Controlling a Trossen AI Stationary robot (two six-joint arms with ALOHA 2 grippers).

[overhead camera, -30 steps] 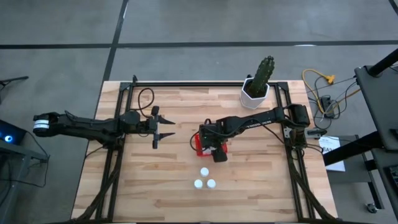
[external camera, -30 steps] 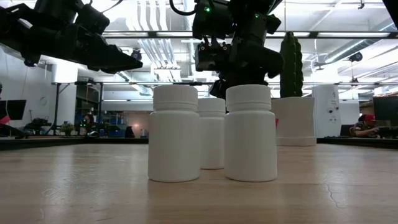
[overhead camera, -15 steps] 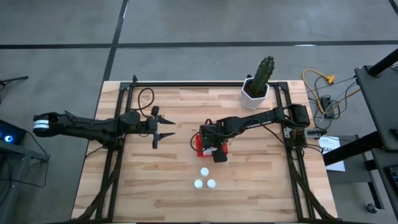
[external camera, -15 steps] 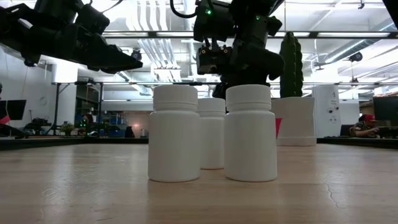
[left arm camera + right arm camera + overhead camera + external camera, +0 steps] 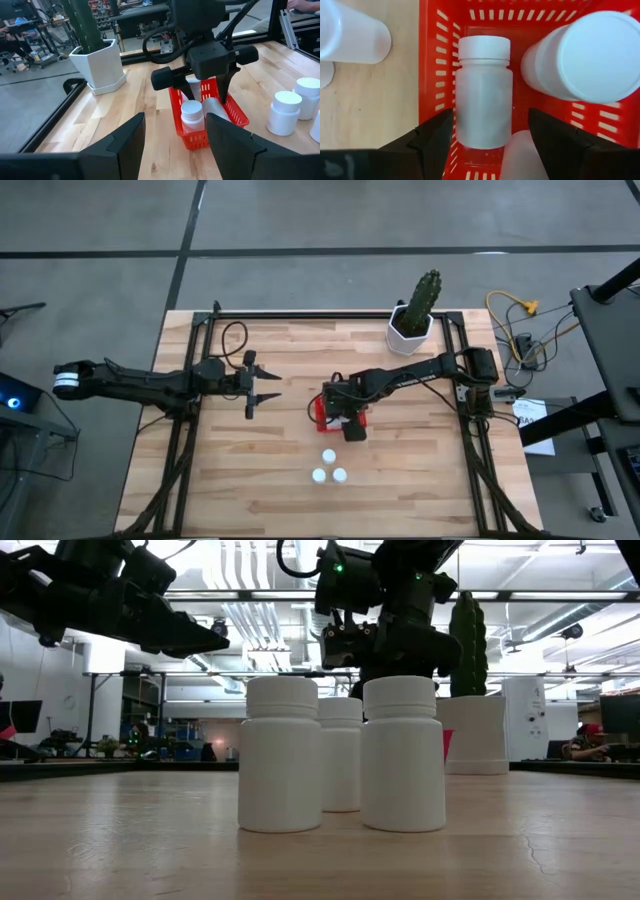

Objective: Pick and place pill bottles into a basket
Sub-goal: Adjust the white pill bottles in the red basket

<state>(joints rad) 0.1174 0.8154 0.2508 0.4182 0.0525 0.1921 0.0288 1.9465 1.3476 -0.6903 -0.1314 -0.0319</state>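
High view: right claw [image 5: 349, 423] low over red basket [image 5: 322, 412] mid-worktop; three bottles [image 5: 329, 469] standing nearby; left claw [image 5: 252, 391] waiting well apart, fingers spread.

Low view: three bottles upright in a tight cluster.

Left wrist view: right claw inside basket, bottles there upright and lying.

Right wrist view: fingers apart, astride a lying bottle [image 5: 483, 92], not yet gripped. Best kept low, fingers closing next.

I work in an open industrial lab: ceiling ducts [image 5: 250, 615] and strip lights hang overhead, equipment racks [image 5: 107, 7] and desks line the background, my wooden table [image 5: 250, 470] stands on concrete floor [image 5: 300, 220].
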